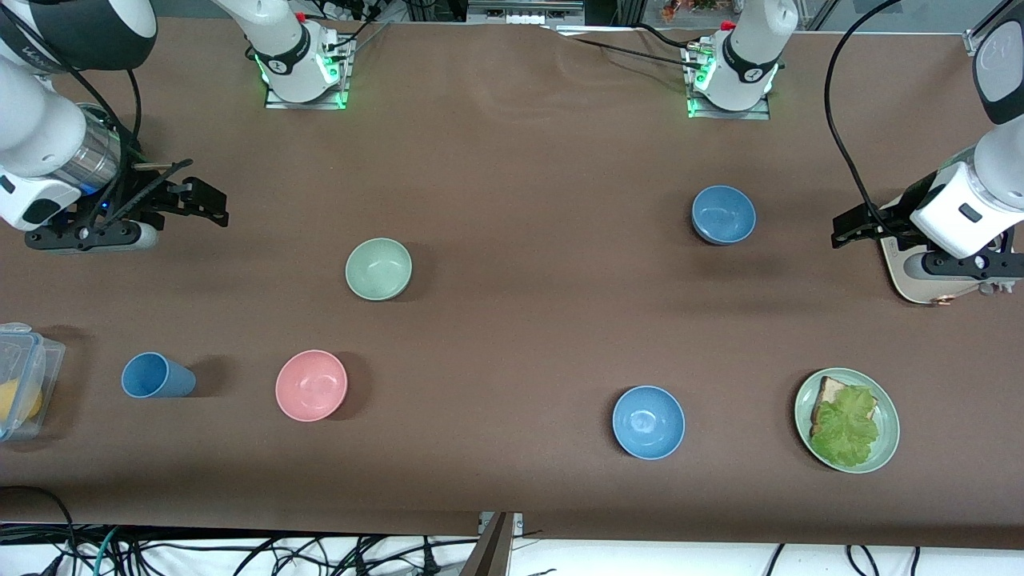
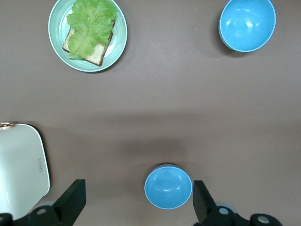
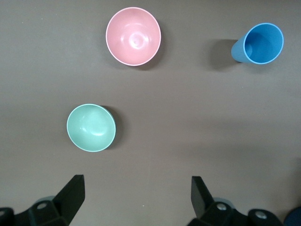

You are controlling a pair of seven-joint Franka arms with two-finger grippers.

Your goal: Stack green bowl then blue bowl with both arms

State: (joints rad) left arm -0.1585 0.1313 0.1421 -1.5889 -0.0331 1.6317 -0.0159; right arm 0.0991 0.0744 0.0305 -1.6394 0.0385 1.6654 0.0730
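Note:
The green bowl [image 1: 378, 269] sits upright and empty on the brown table, toward the right arm's end; it also shows in the right wrist view [image 3: 91, 127]. The muted blue bowl [image 1: 723, 214] sits upright toward the left arm's end and shows in the left wrist view [image 2: 168, 186]. My right gripper [image 1: 210, 205] is open and empty over bare table, apart from the green bowl; its wrist view shows its jaws wide apart [image 3: 136, 183]. My left gripper [image 1: 848, 226] is open and empty over the table between the blue bowl and a white flat object [image 2: 137, 188].
A brighter blue bowl [image 1: 648, 422], a pink bowl [image 1: 311, 385] and a blue cup [image 1: 157, 376] stand nearer the front camera. A green plate [image 1: 884, 448] holds bread and lettuce. The white flat object [image 1: 908, 276] lies under the left arm. A clear plastic box [image 1: 24, 376] sits at the right arm's end.

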